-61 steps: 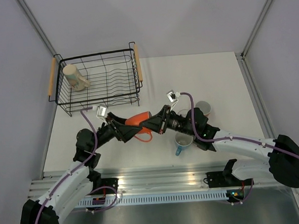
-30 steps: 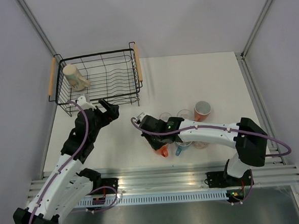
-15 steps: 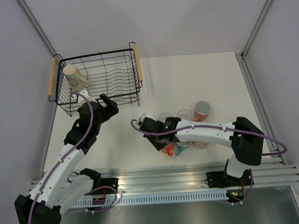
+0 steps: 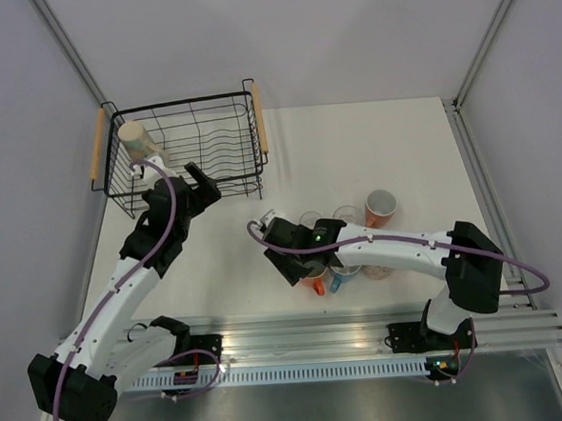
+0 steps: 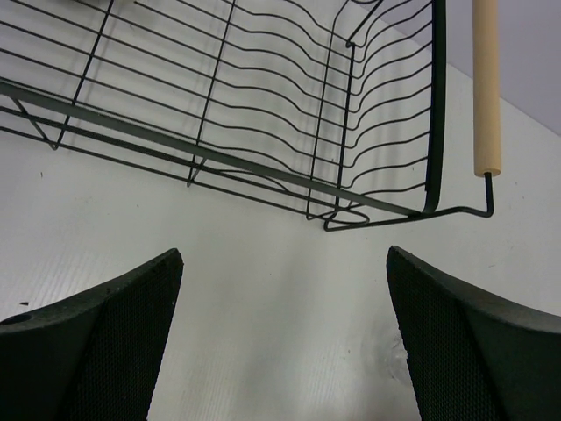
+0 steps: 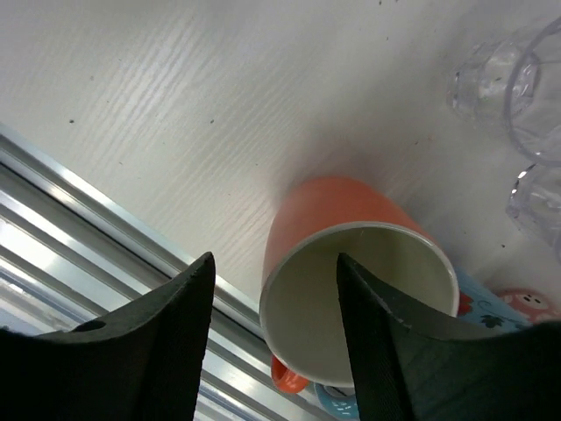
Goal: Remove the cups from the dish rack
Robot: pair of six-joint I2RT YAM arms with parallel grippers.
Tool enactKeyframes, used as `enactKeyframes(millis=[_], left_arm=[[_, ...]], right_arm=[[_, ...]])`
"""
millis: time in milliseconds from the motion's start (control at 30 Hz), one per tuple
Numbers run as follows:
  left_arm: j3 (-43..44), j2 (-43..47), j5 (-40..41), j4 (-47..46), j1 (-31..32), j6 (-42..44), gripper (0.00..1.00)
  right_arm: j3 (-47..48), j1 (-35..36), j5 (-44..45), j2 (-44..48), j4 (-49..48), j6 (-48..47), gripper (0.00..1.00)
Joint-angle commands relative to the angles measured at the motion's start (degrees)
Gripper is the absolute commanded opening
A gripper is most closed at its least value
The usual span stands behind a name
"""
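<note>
The dish rack [image 4: 187,149] stands at the back left with a cream mug [image 4: 135,138] lying in its left corner. My left gripper [image 4: 176,182] hovers open and empty at the rack's near edge; its wrist view shows the rack's wires [image 5: 263,105] and a wooden handle [image 5: 486,88] beyond the gripper [image 5: 282,254]. My right gripper [image 4: 304,271] is over an orange mug [image 6: 351,263] standing upright on the table. The gripper [image 6: 273,258] is open: one finger is inside the mug, the other outside it, clear of the wall.
Beside the orange mug stand a blue mug [image 4: 341,278], two clear cups [image 4: 310,218] [image 4: 346,214], a pink-orange mug [image 4: 381,206] and a patterned cup [image 4: 375,270]. The metal rail [image 4: 307,328] at the table's near edge runs just in front of the orange mug.
The right gripper's jaws have opened off the orange mug's wall, leaving it standing on the table. The left arm has reached further toward the rack, still open.
</note>
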State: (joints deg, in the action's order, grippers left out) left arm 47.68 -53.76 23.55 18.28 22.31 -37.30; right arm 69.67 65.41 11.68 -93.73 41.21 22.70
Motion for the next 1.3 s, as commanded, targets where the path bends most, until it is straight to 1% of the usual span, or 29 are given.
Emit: enactKeyframes(millis=[0,67,100,133,167,200,233,267,300,367,467,500,567,600,667,700,767,900,933,1100,1200,1267], left_arm=[[5.48,-2.66,3.95,-0.18,-0.51,2.84,1.00],[8.73,-6.26,3.09,-0.53,-1.47,3.55,1.00],[10.92,-8.01,2.56,-0.62,-2.95,3.72,1.00],[11.99,-9.51,2.03,-0.44,-3.93,3.72,1.00],[12.95,-13.00,1.59,-0.44,-4.89,3.72,1.00],[15.05,-14.69,1.59,-0.44,-6.99,3.64,1.00],[16.20,-16.45,1.67,-0.35,-8.23,3.64,1.00],[17.43,-20.30,2.11,-0.01,-9.37,3.55,1.00],[19.88,-22.07,2.46,0.43,-11.56,2.85,1.00],[22.27,-27.77,4.39,0.52,-14.38,2.32,1.00],[28.41,-33.94,7.82,1.83,-17.11,2.40,1.00],[32.00,-38.13,9.13,2.54,-17.47,2.58,1.00],[35.53,-42.20,11.34,2.81,-18.35,3.72,1.00],[39.03,-45.79,11.86,2.98,-18.61,5.55,1.00],[42.74,-50.11,13.01,3.51,-19.49,8.71,1.00],[46.93,-54.48,13.71,5.34,-19.93,9.00,1.00],[51.61,-57.76,13.89,6.85,-21.07,9.87,1.00],[55.67,-64.00,14.59,7.03,-22.22,10.58,1.00],[56.37,-64.89,14.77,7.12,-24.04,10.67,1.00],[60.68,-69.19,15.65,7.12,-25.99,10.93,1.00],[64.72,-72.80,15.21,6.77,-26.87,12.07,1.00],[67.79,-75.95,14.77,5.36,-27.23,14.43,1.00]], right_arm=[[4.59,0.34,1.59,5.83,-1.48,-1.95,0.64],[5.47,0.25,1.50,9.00,-3.15,-2.92,0.73],[5.65,0.33,0.54,11.44,-4.02,-3.62,0.83],[5.65,0.25,-0.68,12.77,-5.69,-4.06,0.90],[5.31,0.25,-1.91,14.00,-6.75,-4.41,0.96],[5.04,0.25,-2.62,16.71,-7.63,-4.68,0.98],[4.69,0.25,-3.85,17.96,-9.55,-4.77,0.98],[3.64,0.25,-4.30,19.28,-10.27,-4.77,0.98],[3.02,0.33,-4.30,21.38,-11.40,-4.86,0.98],[1.10,0.25,-4.04,23.32,-12.47,-4.77,0.98],[-1.19,0.25,-4.65,25.79,-13.17,-4.24,0.98],[-1.72,0.25,-4.74,26.23,-13.35,-3.98,0.98],[-3.48,0.25,-4.91,26.93,-13.79,-3.37,0.98],[-4.01,0.25,-5.09,27.72,-14.14,-3.19,0.98],[-5.33,0.25,-5.09,28.34,-14.67,-2.57,0.98],[-5.51,0.25,-4.92,28.43,-14.58,-2.31,0.98],[-6.30,0.25,-4.57,28.69,-14.32,-1.78,0.98],[-8.23,0.16,-3.16,29.05,-14.67,-0.99,0.98],[-8.32,0.25,-3.16,29.05,-14.76,-0.73,0.98],[-8.41,0.25,-3.33,26.94,-15.02,-0.55,0.98],[-8.15,0.25,-3.33,25.27,-15.02,-0.55,0.98],[-7.97,0.16,-3.51,24.39,-15.11,-0.46,0.98]])
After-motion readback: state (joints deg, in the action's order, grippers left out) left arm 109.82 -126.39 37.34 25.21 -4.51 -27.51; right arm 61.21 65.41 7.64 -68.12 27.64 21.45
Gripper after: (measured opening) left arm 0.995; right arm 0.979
